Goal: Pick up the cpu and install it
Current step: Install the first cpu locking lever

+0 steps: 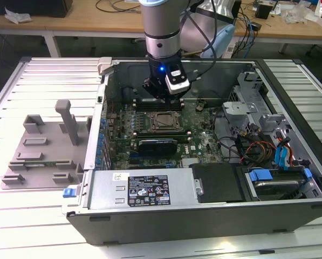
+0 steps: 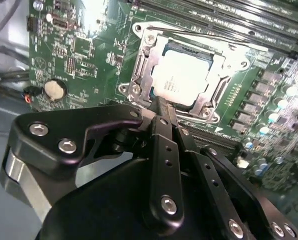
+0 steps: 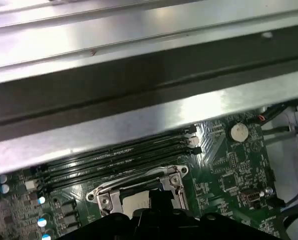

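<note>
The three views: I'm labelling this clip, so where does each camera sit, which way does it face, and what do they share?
Exterior view: off the arm, above, looking down into the open case; arm and gripper show.
Second wrist view: on the arm, looking past black gripper links at the cpu lying in the socket.
First wrist view: on the arm, facing the case wall and memory slots; gripper edge shows.
All three share the socket.

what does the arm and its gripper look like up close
The arm is a silver-grey cylinder with a dark band and a small blue light near the wrist. A white-and-black camera module sits there, with black cables trailing behind. The gripper is matte black, with linked bars and silver screws.
</note>
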`<state>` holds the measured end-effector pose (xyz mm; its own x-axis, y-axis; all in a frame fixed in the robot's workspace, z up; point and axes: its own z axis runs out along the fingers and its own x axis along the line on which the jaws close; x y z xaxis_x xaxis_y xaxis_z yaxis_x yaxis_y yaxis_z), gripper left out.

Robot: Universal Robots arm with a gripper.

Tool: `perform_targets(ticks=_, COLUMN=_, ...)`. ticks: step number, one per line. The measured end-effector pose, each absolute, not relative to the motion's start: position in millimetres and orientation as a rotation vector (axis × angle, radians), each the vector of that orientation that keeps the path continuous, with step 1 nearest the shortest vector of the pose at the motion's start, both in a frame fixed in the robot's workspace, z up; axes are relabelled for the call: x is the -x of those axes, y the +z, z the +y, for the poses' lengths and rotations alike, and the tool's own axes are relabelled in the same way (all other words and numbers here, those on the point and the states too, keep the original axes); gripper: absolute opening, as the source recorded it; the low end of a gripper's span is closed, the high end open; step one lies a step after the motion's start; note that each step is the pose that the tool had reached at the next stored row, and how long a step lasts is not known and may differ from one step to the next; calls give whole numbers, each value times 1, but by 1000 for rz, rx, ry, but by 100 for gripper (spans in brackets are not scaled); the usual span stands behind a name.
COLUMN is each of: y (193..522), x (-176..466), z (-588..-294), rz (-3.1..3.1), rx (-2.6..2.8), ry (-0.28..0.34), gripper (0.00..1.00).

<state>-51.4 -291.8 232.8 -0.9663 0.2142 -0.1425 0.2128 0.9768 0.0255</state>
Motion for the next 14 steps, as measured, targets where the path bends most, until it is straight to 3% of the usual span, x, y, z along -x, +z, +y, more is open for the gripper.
perform_targets(ticks=14, y=230, x=48, z=-292, rz=3090, rx=-65, ry=1, gripper=11)
